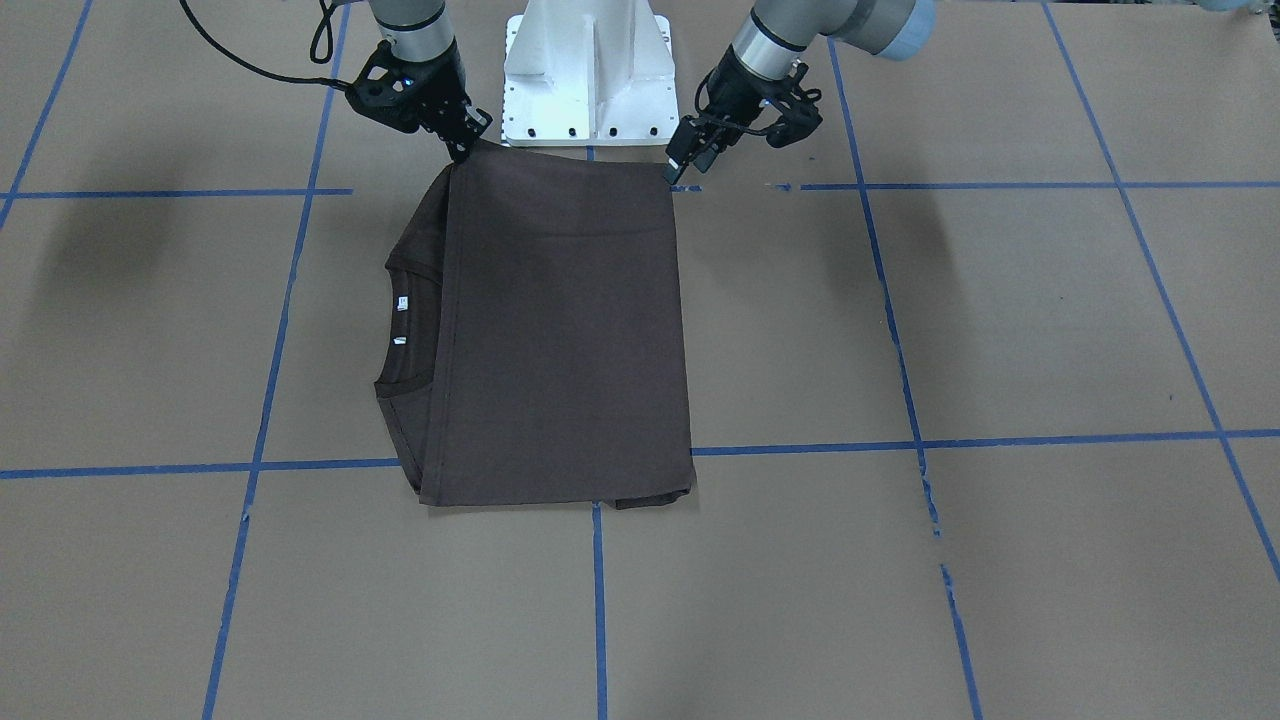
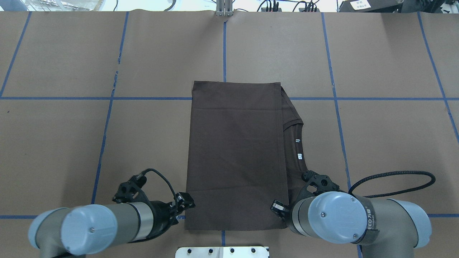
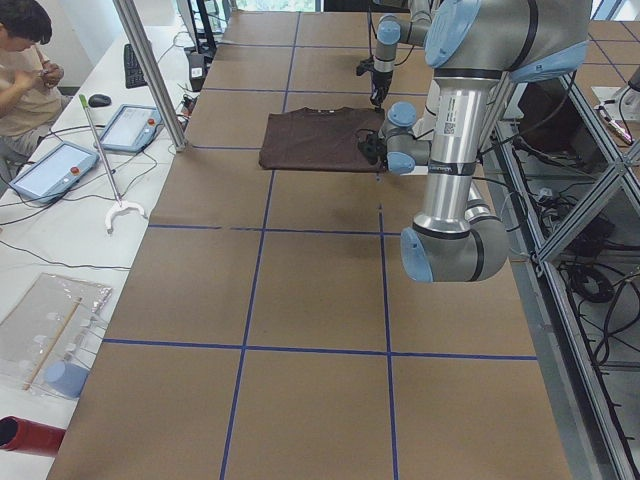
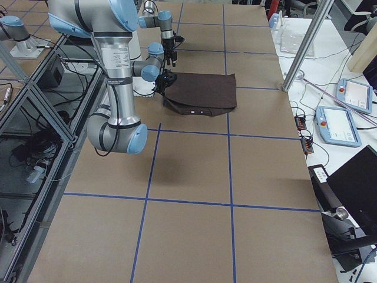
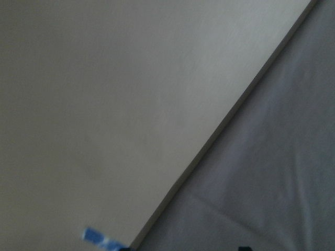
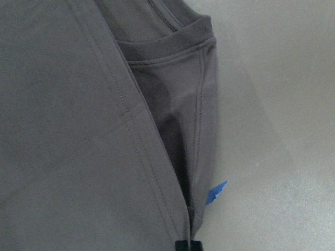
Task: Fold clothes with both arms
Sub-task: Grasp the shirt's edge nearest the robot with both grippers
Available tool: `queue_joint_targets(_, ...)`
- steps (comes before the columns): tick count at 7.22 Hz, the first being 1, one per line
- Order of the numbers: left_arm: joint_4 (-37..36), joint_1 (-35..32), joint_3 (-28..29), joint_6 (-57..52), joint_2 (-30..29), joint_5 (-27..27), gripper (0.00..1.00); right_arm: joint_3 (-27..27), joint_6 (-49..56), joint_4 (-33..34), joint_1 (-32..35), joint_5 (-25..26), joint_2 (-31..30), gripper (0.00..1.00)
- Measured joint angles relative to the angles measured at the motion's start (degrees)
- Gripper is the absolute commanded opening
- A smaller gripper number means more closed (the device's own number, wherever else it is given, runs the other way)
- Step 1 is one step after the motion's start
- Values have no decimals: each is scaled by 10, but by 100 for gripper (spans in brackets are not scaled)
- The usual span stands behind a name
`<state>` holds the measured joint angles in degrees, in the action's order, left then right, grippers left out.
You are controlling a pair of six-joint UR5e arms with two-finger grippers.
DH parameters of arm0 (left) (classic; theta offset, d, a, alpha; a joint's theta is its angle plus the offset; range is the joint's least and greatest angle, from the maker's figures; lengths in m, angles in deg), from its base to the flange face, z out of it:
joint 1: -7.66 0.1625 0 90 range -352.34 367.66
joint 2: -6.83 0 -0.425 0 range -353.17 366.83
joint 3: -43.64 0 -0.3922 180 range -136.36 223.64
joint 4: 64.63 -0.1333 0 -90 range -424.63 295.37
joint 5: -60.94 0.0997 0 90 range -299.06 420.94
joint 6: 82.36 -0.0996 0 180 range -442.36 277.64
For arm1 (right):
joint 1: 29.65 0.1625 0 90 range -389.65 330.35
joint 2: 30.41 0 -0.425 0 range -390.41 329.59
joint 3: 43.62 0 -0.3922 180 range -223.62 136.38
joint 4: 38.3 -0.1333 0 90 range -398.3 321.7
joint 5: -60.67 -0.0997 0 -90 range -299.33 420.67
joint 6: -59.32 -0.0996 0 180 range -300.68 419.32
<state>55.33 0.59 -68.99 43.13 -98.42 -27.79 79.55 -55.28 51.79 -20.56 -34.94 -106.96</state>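
- Surface (image 1: 1000, 330) of brown paper with a blue tape grid; long white side desk (image 3: 60, 235) alongside.
- Folded dark brown T-shirt (image 1: 560, 330) at the robot-side edge.
- Black left claw (image 1: 685, 163) spread; black right claw (image 1: 463, 146) closed on the shirt.

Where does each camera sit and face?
Front: across table, facing base; left hand at right, right hand at left.
Overhead: behind the base, looking down; left arm left, right arm right.
Left: table's left end, looking along; left arm near.
Right: opposite end; right arm near.
Left wrist: down on shirt edge; hand barely shows.
Right wrist: down on shirt layers; hand barely shows.
All share the shirt.
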Motion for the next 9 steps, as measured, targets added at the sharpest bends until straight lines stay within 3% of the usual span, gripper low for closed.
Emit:
queue_joint_targets(4, -16, 13, 39, -2, -24, 1, 72, 0, 0, 0, -1, 1, 0, 0)
queue_joint_targets(6, -17, 16, 42, -2, -22, 1, 63, 0, 0, 0, -1, 2, 1, 0)
queue_joint_targets(7, -17, 17, 43, -2, -21, 1, 35, 0, 0, 0, -1, 2, 1, 0)
queue_joint_targets(8, -17, 17, 43, -1, -22, 1, 0, 0, 0, 0, -1, 2, 2, 0)
queue_joint_targets(9, -19, 17, 42, 1, -24, 1, 0, 0, 0, 0, -1, 2, 2, 0)
